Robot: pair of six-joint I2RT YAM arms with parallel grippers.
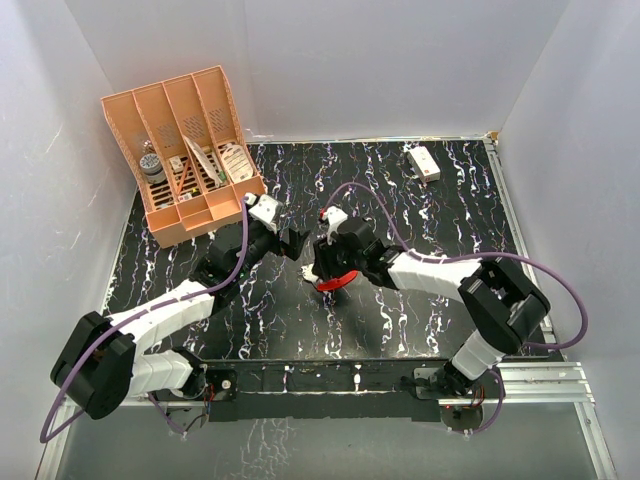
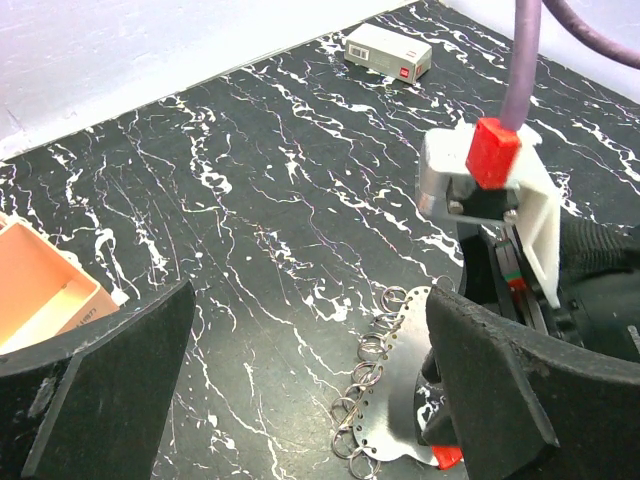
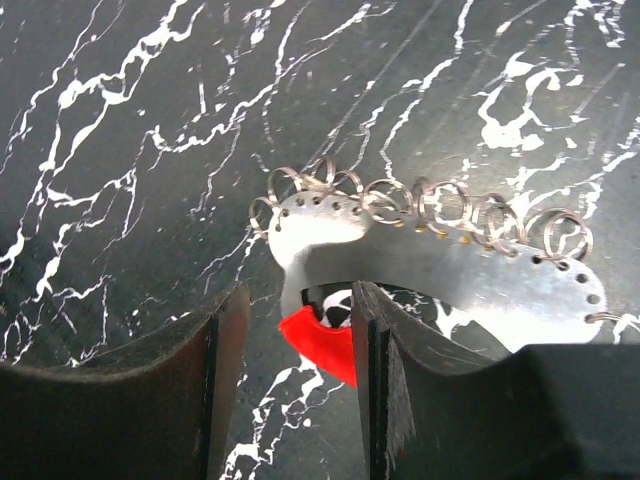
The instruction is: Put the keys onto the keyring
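The keyring (image 3: 318, 345) has a thin red curved band as its handle. The right wrist view shows only a bright wedge of the band, lying on the bench in the gap of the right gripper (image 3: 300, 300). Joined to it is the keyring's flat silvery metal plate (image 3: 470, 280), curved like a crescent, with a row of small holes along its outer edge. Small wire split rings (image 3: 437, 207) hang through those holes in a chain.

From above, the red band pokes out just under the right gripper, near the middle of the black, white-veined bench (image 1: 400, 320). The right jaws stand partly apart, astride the band and the plate's end, with dark space showing on one side, and pinch nothing visible. The left gripper (image 1: 291, 243), just beside them, faces the plate with its jaws spread wide and nothing between them.

A peach desk organiser (image 1: 185, 150) stands at the far left corner. A white rectangular box (image 1: 423, 162) lies at the far right.
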